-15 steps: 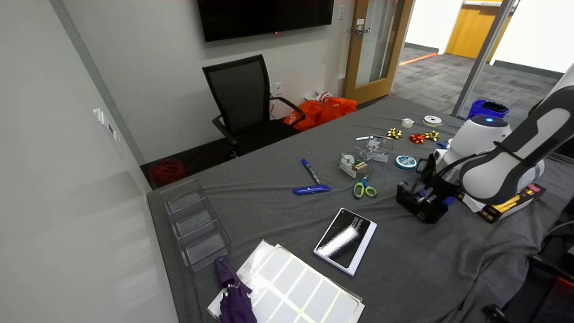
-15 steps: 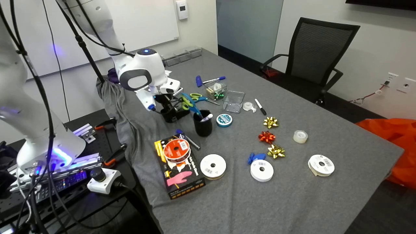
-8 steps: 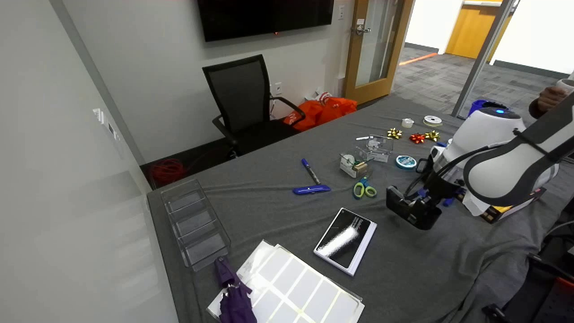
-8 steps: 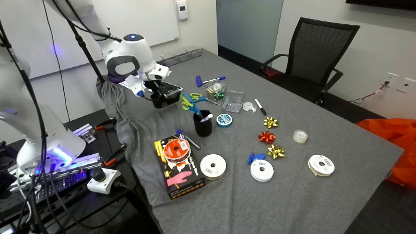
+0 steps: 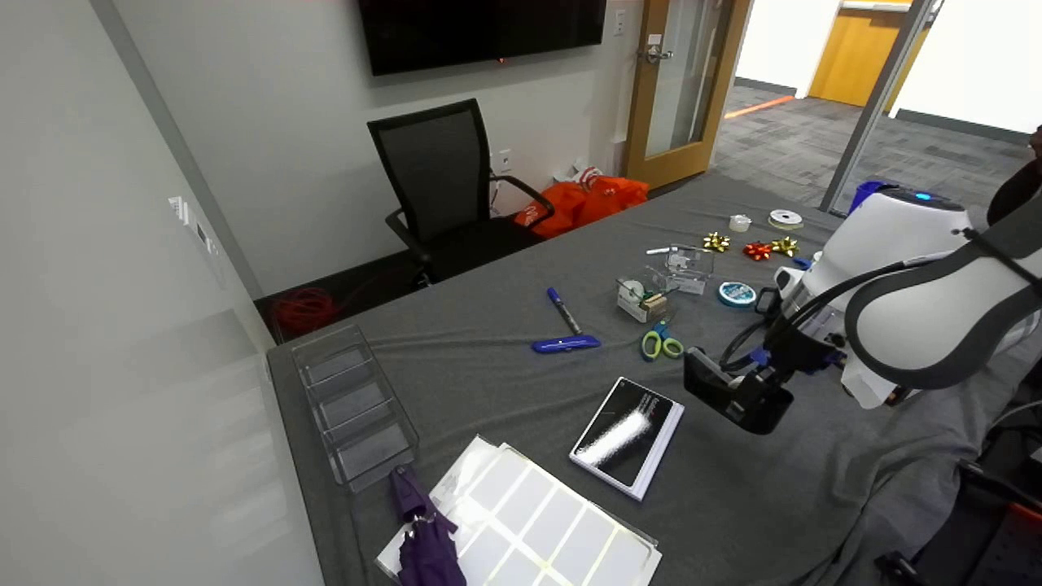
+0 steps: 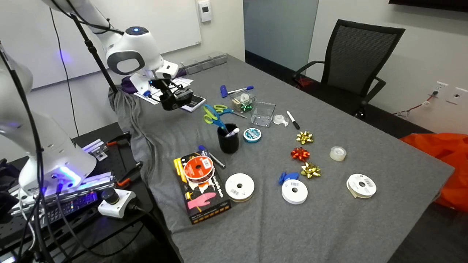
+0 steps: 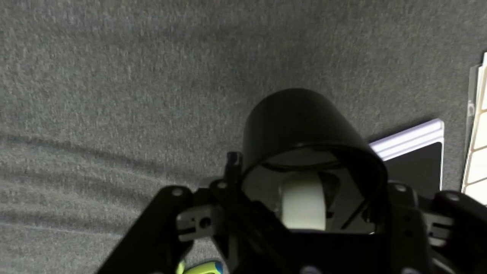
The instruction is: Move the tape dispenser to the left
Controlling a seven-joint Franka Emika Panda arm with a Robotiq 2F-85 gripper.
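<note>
Currently, the gripper is clasping the tape dispenser, its jaws standing fairly wide, just by the breadth of the body between them, and is holding it up above the cloth-covered table, inward from the edge nearest the robot base. Slipping is probably posing the main danger: the curved black body is looking smooth, and a rounded end is jutting past the grasp, so a jerk could be twisting it free. A white tape roll is showing inside and, if loose, could be tumbling out. Supposing left is meaning towards the whiteboard end, a low carry could be scraping the flat glossy box or nudging the scissors nearby; landing on a crease could be leaving the tape dispenser rocking.

Grey cloth is draping the surface, wrinkling most along the robot's edge. A clear divided tray is lying along the whiteboard end near the corner towards the mesh chair, while label sheets and a purple umbrella are lying towards that end's other corner. Ribbon spools are dotting the cloth towards the opposite end. Past the long edge by the chair, a wall screen is hanging, orange bags are slumping near a glass-paned door, and someone, mostly cut off, is showing at the border of an exterior view.
</note>
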